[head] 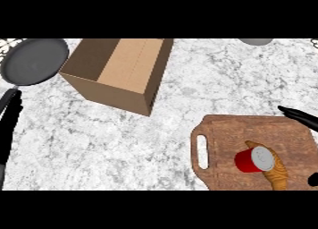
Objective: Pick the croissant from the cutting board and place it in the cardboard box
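Two things lie together on the wooden cutting board (228, 134) at the lower right of the marbled worktop (122, 138): the croissant (276, 172), a golden, ridged crescent tapering to points, and a red can (253, 160) with a silvery lid, lying against its left side — so any grasp must close on the pastry without nudging the smooth cylinder. The board is a brown, rounded slab with a slot handle on its left edge. The right robot hand (307, 118) comes in at the frame's right edge with its dark fingers stretched straight over the board's upper right corner, and a separate dark part showing lower down by the croissant; it holds nothing and looks set to straddle the pastry, I judge. The left robot hand (5, 112) rests at the left edge, fingers straight and pointing up, holding nothing, just below a dark grey frying pan. The cardboard box (119, 74) stands open-topped well apart to the upper left — plain tan walls, sharp corners — an easy mouth for the drop. A grey round object (256, 41) peeks in at the top edge.
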### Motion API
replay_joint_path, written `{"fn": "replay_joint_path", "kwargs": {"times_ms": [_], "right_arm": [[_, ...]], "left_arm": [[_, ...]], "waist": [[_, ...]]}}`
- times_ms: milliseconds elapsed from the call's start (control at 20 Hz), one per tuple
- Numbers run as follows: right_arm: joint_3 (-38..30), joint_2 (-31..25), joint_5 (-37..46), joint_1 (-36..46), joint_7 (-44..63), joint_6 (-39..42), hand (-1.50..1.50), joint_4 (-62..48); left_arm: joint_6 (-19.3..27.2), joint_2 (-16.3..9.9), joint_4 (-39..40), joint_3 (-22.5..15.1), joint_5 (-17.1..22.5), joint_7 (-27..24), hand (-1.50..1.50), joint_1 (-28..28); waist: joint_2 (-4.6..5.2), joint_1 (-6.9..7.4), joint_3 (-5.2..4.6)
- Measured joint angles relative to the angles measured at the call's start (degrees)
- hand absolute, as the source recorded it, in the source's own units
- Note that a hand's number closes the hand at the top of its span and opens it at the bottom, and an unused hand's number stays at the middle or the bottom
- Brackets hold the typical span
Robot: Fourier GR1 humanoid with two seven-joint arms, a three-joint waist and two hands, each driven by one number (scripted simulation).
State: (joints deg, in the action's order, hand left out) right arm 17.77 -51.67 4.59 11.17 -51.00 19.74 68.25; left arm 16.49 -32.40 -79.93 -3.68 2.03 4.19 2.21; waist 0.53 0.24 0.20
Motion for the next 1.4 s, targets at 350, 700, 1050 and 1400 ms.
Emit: {"fn": "replay_joint_path", "kwargs": {"times_ms": [350,700,1050,1400], "right_arm": [[5.34,-5.94,14.17,5.93,-1.92,-4.40,-1.50,-0.61],[11.96,-6.94,26.27,11.21,3.30,-2.76,-1.50,2.47],[14.53,-3.17,34.03,12.71,9.72,2.07,-1.50,5.44],[12.71,0.84,40.31,9.89,12.83,4.50,-1.50,8.83]], "left_arm": [[-0.11,0.79,1.55,-0.61,-1.70,0.51,0.00,2.06],[-0.51,2.01,3.80,-0.24,-2.78,-0.58,0.00,2.92],[-1.61,2.64,3.58,1.35,-3.80,0.11,0.00,3.18],[-2.70,4.28,3.27,3.29,-5.56,-0.74,0.00,2.10]], "waist": [[-0.19,0.72,-0.14],[-0.38,0.58,-0.24],[-0.51,0.19,-0.23],[-0.56,-0.05,-0.22]]}}
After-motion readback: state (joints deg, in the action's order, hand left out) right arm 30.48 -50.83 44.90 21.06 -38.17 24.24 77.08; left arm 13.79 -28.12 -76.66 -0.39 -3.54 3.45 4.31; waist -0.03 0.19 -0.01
